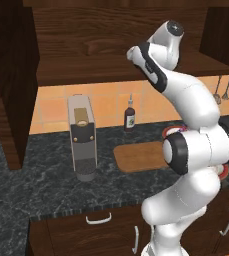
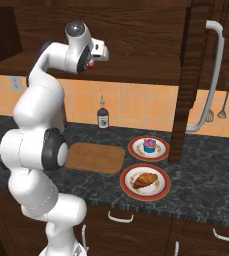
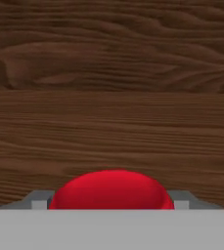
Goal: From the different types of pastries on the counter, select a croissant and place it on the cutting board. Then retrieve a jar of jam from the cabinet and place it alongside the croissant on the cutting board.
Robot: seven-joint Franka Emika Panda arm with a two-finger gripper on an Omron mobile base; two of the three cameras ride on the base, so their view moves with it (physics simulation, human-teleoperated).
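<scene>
- My gripper [image 3: 111,205] is sitting right over the jar of jam [image 3: 111,190]; in the hand view its red lid is bulging up between my fingertips [image 3: 39,201], one on each side of it.
- I cannot tell from that view whether my jaws are pressing on the jar or standing just off it, so I am not calling it held.
- The jar is resting on the wide wooden shelf of the cabinet [image 3: 111,132], with the dark grained back wall rising behind it.
- From the right base view my hand is reaching up into that cabinet [image 2: 146,60], level with the shelf, and a spot of red is showing at its tip.
- Down on the counter [image 2: 206,190], nearest the front edge, the croissant [image 2: 144,180] is lying on a round red-rimmed plate [image 2: 131,192], not yet on the board.
- Just beyond it the pink and blue pastry [image 2: 149,145] is sitting on a second plate [image 2: 136,150].
- The cutting board [image 2: 96,158] is lying flat just beside both plates, bare.
- Farther back a dark bottle [image 2: 103,117] is standing upright against the tiled wall.
- In the left base view a grey coffee machine [image 1: 82,137] is standing on the counter, apart from the board.
</scene>
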